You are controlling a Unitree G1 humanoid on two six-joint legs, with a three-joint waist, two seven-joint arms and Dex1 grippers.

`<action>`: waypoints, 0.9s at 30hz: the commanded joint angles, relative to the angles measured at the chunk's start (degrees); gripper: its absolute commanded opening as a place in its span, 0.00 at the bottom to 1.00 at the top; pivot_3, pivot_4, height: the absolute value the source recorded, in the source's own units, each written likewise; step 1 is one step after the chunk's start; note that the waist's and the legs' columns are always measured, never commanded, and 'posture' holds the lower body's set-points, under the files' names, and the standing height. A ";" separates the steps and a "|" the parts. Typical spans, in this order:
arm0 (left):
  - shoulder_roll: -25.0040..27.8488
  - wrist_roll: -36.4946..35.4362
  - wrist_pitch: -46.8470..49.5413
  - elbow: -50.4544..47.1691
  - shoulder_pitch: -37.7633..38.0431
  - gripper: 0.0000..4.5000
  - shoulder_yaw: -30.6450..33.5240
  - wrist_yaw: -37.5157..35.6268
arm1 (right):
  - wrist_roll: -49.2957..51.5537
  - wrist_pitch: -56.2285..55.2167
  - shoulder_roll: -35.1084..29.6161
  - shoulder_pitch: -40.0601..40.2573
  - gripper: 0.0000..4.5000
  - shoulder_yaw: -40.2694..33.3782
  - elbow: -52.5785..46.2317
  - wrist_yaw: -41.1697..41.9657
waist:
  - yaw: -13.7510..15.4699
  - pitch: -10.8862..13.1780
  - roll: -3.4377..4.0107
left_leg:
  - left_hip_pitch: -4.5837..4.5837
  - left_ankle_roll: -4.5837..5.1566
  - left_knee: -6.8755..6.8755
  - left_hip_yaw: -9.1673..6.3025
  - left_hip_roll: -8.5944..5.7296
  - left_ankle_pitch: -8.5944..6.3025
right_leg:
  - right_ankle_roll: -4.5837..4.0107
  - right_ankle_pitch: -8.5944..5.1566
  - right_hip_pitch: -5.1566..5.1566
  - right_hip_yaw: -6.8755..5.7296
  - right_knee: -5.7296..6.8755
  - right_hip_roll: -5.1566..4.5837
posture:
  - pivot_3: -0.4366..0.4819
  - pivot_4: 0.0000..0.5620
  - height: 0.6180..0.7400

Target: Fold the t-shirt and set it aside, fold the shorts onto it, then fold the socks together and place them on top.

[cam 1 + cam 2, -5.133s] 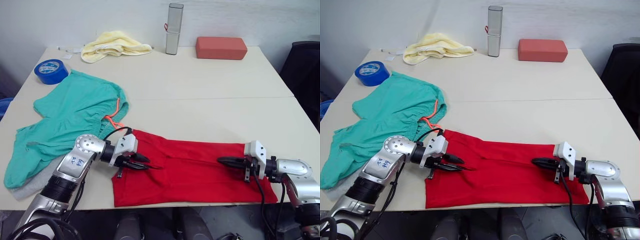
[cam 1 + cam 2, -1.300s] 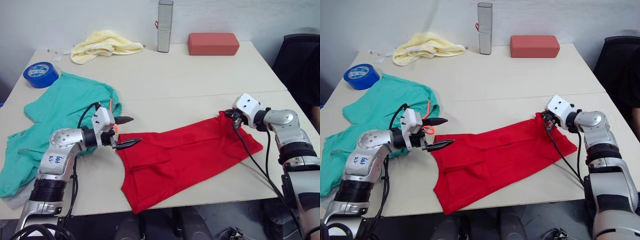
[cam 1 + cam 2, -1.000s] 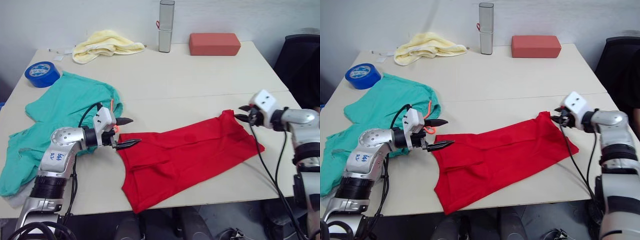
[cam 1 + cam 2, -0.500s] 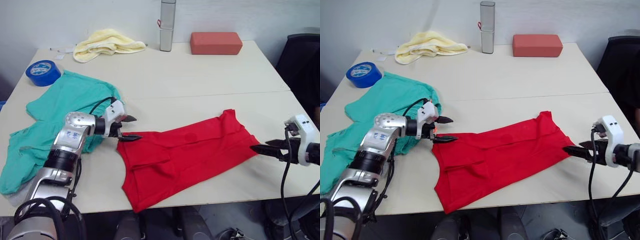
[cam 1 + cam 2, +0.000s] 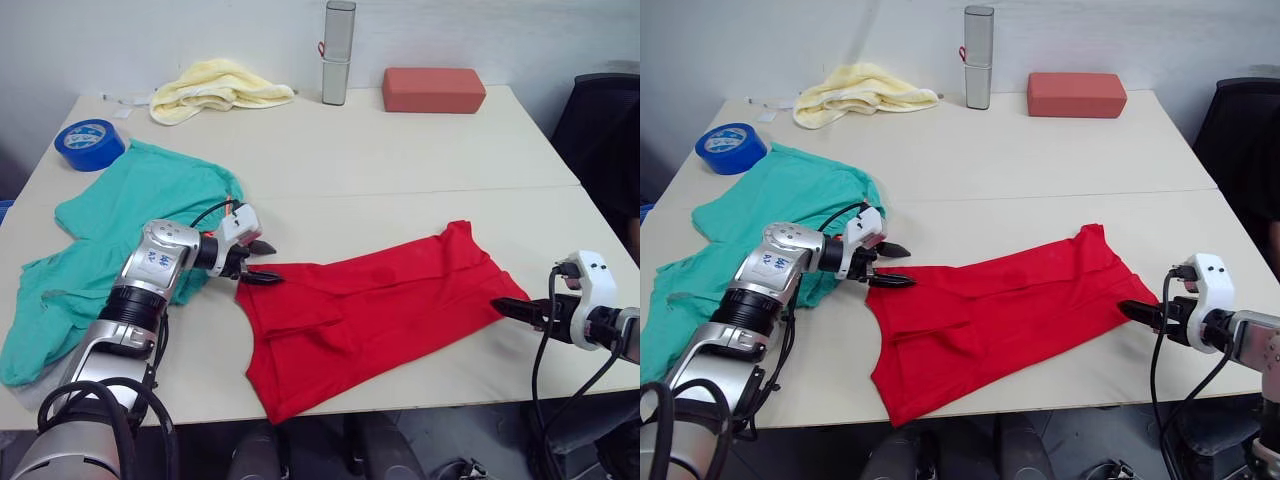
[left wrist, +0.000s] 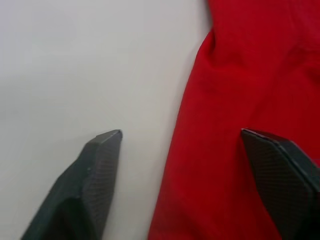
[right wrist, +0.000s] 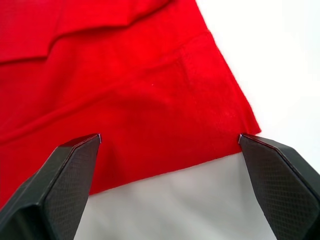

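A: Handling of the t-shirt (image 5: 375,310)?

B: Soft, light, limp cotton, judged from the creases and the way the layers lie flat. No stiffness to hold a shape; likely to sag and drag if lifted by one point. Little risk of damage, some risk of slipping out of a shallow pinch or of bunching when pulled across the bench (image 5: 420,160).

A: Location?

B: Spread in a long, partly folded strip on the near half of the bench, just beside the near-right edge of the shorts (image 5: 130,240). Well apart from the red-brown block (image 5: 434,89) at the far edge.

A: Recommended hold points?

B: Hemmed edges and corners at the two ends of the strip, both layers pinched together, one end per gripper, to keep the cloth taut during the fold.

A: Left gripper (image 6: 182,150)?

B: Forearm low over the shorts, reaching toward the near end of the t-shirt. Jaws spread wide, straddling the red edge, one finger over bare bench, the other over cloth. Nothing gripped.

A: Right gripper (image 7: 170,145)?

B: Arm low at the opposite end of the t-shirt from the shorts, pointed at the end corner. Jaws spread wide on either side of that corner, nothing gripped.
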 commanded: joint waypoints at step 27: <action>5.94 -12.08 33.18 -37.20 22.27 0.00 8.10 7.72 | -11.73 -41.86 1.27 -14.88 0.01 16.71 27.12 -0.12 | -0.73 -0.03 0.02 | 0.13 -0.02 -0.08 0.07 0.22 0.02 | 0.01 -0.01 0.04 0.08 0.03 0.00 | 0.48 0.27 1.00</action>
